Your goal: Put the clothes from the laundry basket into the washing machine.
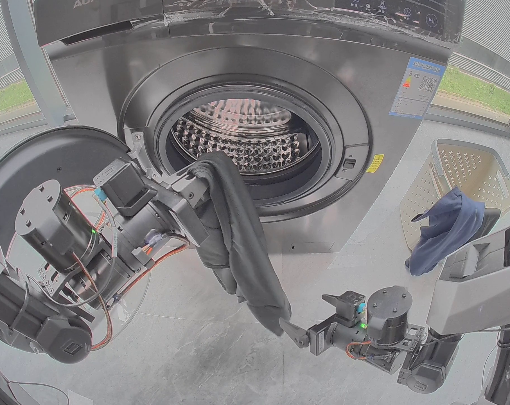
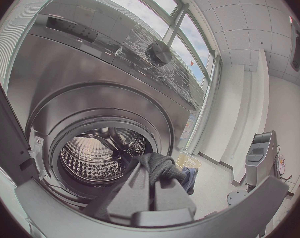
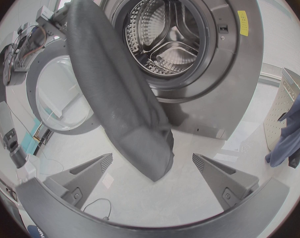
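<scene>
A dark grey garment (image 1: pixel 241 237) hangs from my left gripper (image 1: pixel 201 184), which is shut on its top end right at the lower left rim of the washing machine's open drum (image 1: pixel 241 136). The cloth bunches over the left fingers (image 2: pixel 171 195) and droops toward the floor. My right gripper (image 1: pixel 291 333) is open, low near the floor, just below the garment's hanging tip (image 3: pixel 150 156); its fingers (image 3: pixel 90 172) stand wide apart, holding nothing. A blue garment (image 1: pixel 446 229) drapes over the front rim of the cream laundry basket (image 1: pixel 463 170) at the right.
The washer's round door (image 1: pixel 47 164) is swung open at the left, behind my left arm. The grey unit (image 2: pixel 260 156) near the basket is part of my right arm. Bare grey floor (image 1: pixel 199 344) lies in front of the machine.
</scene>
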Robot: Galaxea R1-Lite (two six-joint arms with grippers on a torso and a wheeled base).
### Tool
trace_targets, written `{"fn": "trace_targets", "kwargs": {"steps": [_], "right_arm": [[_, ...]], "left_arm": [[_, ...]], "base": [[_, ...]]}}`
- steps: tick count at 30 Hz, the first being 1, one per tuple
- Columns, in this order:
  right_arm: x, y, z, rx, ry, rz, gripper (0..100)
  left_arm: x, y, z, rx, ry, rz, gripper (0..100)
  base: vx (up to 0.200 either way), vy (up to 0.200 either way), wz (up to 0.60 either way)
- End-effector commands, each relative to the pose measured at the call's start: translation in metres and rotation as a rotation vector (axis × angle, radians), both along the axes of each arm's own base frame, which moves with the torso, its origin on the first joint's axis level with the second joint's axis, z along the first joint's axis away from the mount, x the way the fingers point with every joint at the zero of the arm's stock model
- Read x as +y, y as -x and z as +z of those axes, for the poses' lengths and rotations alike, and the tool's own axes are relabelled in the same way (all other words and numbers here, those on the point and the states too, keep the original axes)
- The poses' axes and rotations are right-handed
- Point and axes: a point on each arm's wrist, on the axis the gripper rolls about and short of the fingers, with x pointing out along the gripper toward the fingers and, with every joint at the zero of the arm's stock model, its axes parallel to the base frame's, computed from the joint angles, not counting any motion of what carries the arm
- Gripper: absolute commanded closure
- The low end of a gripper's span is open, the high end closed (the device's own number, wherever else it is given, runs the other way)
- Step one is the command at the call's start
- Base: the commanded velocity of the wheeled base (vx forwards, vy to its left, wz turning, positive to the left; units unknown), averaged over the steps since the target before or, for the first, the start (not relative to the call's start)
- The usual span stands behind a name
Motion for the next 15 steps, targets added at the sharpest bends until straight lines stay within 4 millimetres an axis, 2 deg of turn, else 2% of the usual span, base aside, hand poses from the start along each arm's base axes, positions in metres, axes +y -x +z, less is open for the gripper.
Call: {"fn": "trace_targets", "kwargs": {"steps": [1, 8, 12, 15], "right_arm": [[-0.002, 0.007, -0.015, 0.049, 0.042, 0.01, 0], [0.0, 0.004, 0.001, -0.001, -0.005, 0.008, 0], [0.014, -0.008, 0.018, -0.076, -0.075, 0.018, 0], [0.034, -0.012, 0.035, -0.15, -0.145, 0.06, 0]], "left_arm": [[0.0, 0.001, 0.002, -0.006, 0.005, 0.0, 100], [-0.002, 0.002, 0.001, -0.005, 0.001, -0.011, 100], [-0.006, 0.009, 0.003, -0.011, 0.004, -0.038, 100], [-0.003, 0.017, 0.011, -0.032, 0.021, -0.047, 100]], "base": [[0.0, 0.0, 0.0], [0.0, 0.0, 0.0], [0.0, 0.0, 0.0], [0.0, 0.0, 0.0]]}}
